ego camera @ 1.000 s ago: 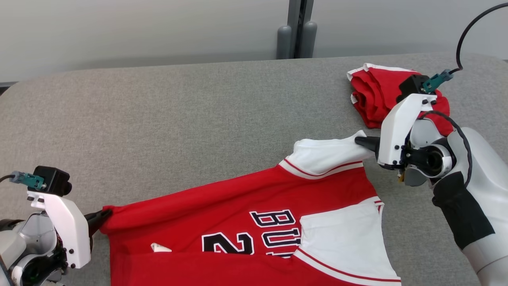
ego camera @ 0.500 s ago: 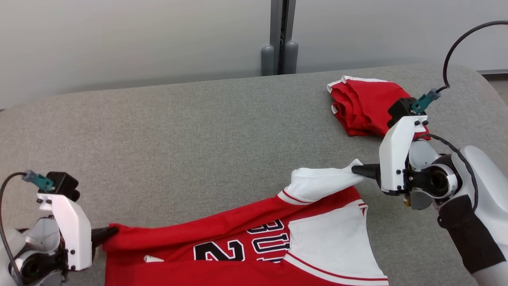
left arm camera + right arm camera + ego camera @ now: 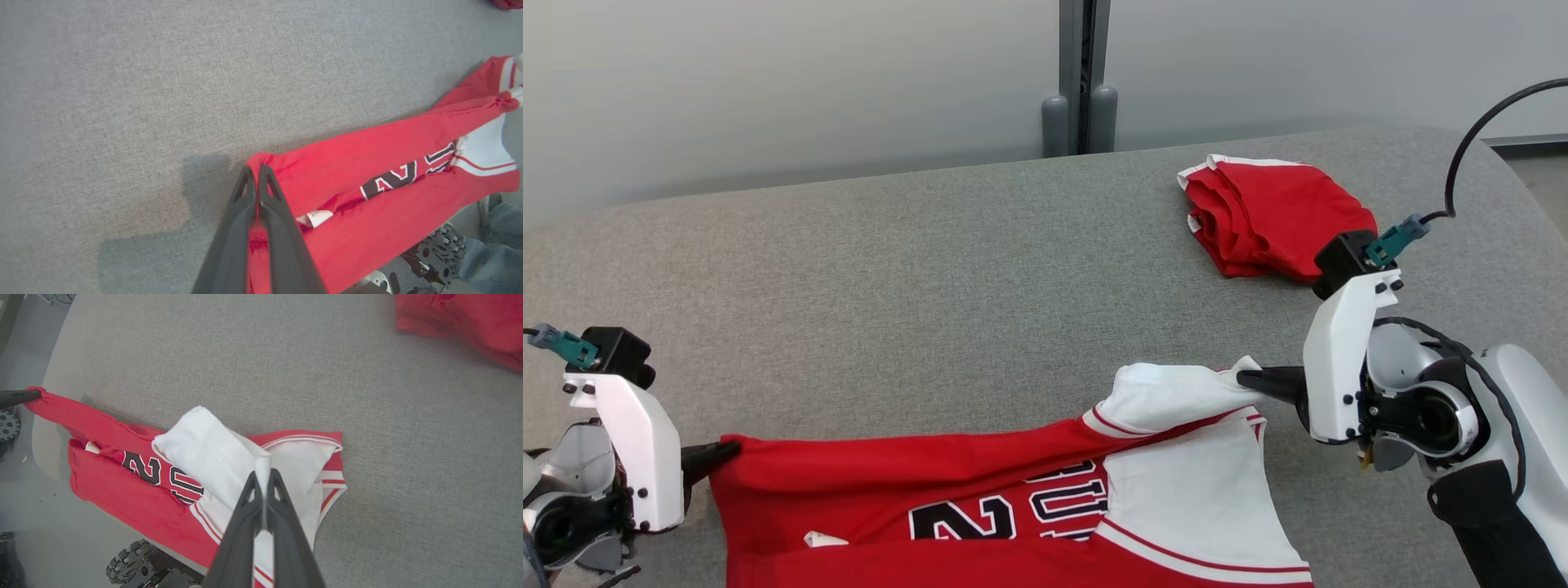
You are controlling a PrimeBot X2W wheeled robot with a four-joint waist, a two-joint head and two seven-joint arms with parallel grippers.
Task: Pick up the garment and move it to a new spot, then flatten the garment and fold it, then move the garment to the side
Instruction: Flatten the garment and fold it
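Both ends of the jersey (image 3: 931,482), stretched along the near edge of the grey table (image 3: 890,286), were gripped: the left gripper (image 3: 727,449) clamped its red corner, the right gripper (image 3: 1245,377) its white sleeve. Farther right lay a folded red garment (image 3: 1274,216).

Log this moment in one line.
left gripper: shut on jersey corner | right gripper: shut on jersey sleeve | red garment: folded, far right

grey cloth table (image 3: 915,269) — pale wall (image 3: 768,82) behind, evenly lit
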